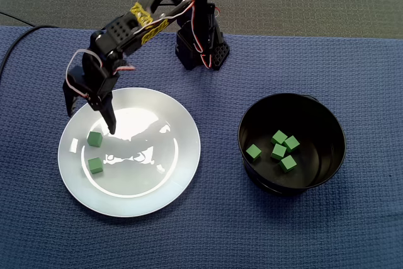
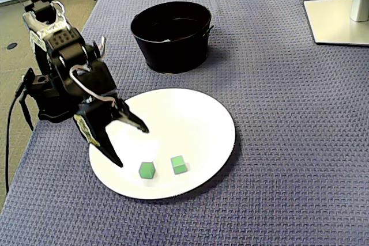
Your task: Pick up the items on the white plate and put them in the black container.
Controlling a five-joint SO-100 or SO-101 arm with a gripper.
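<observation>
Blue cloth (image 1: 208,231) covered the table, and I had the gripper (image 2: 131,147) wide open and empty over the plate (image 1: 182,155), just beside two cubes (image 1: 94,138) that looked light, stiff and best pinched across flat faces, five more lying in the container (image 1: 321,121)

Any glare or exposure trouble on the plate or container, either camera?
In a fixed view, the glossy white round plate shows bright glare and dark reflections beside the black claw; in the view from above, the black round container is clear enough inside to read.
</observation>
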